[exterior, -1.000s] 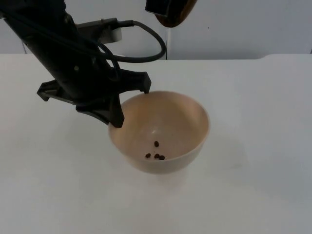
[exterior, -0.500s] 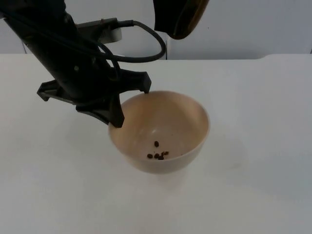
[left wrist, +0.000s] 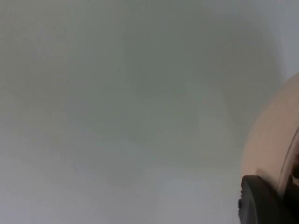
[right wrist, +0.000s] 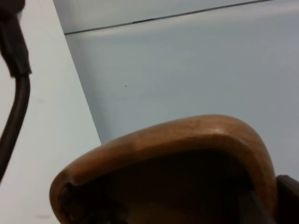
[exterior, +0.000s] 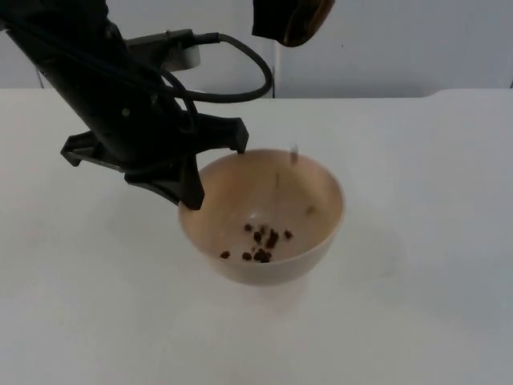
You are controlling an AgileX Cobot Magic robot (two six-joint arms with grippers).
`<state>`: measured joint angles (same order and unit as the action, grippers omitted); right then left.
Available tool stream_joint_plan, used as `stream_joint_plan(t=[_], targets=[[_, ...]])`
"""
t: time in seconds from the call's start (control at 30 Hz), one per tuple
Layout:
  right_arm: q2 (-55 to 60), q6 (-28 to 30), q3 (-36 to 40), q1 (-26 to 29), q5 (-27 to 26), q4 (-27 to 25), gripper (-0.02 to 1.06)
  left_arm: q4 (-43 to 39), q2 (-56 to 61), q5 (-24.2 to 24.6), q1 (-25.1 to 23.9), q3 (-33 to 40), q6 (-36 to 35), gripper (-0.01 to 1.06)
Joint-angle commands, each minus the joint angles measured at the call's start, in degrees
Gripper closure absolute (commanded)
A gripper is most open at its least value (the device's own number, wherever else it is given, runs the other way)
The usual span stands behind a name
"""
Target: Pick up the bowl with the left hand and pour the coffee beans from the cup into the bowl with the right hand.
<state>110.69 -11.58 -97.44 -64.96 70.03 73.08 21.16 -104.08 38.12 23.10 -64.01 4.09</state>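
Note:
A pale beige bowl (exterior: 309,192) hangs a little above the white table, my left gripper (exterior: 191,192) shut on its left rim. Its outer wall (left wrist: 268,149) shows in the left wrist view beside one black fingertip (left wrist: 261,203). Several dark coffee beans (exterior: 260,241) lie at the bowl's bottom, and a few more are falling toward it (exterior: 293,154). High above the bowl a brown wooden cup (exterior: 300,20) is tipped over, held by my right gripper. The cup's rim (right wrist: 177,140) is close in the right wrist view, with a black fingertip (right wrist: 287,196) against its edge.
The white table top (exterior: 417,241) spreads open on all sides of the bowl and ends at the grey partition wall (exterior: 401,48). A black cable (exterior: 252,72) loops from the left arm just behind the bowl.
More beans have dropped from the cup into the bowl, and some are in mid-air. The cup has shifted slightly at the top. The bowl and left arm have stayed put.

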Motion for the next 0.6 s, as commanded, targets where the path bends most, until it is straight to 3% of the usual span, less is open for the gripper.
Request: stream_joint_plan(t=[0.0,0.33,0.57], targets=[[-0.3,-0.8,0.1,-0.4,-0.1,1.2,1.05,0.4,0.1,-0.4,0.3,-0.3,0.1,1.05],[-0.3,-1.0,0.1,-0.4,-0.1,1.2,1.05,0.4,0.1,-0.6,0.3,-0.3,0.1,1.05],[-0.3,-1.0,0.1,-0.2,-0.1,-2.0,1.05,0.4,0.1,-0.6,0.3,-0.3,0.1,1.05]])
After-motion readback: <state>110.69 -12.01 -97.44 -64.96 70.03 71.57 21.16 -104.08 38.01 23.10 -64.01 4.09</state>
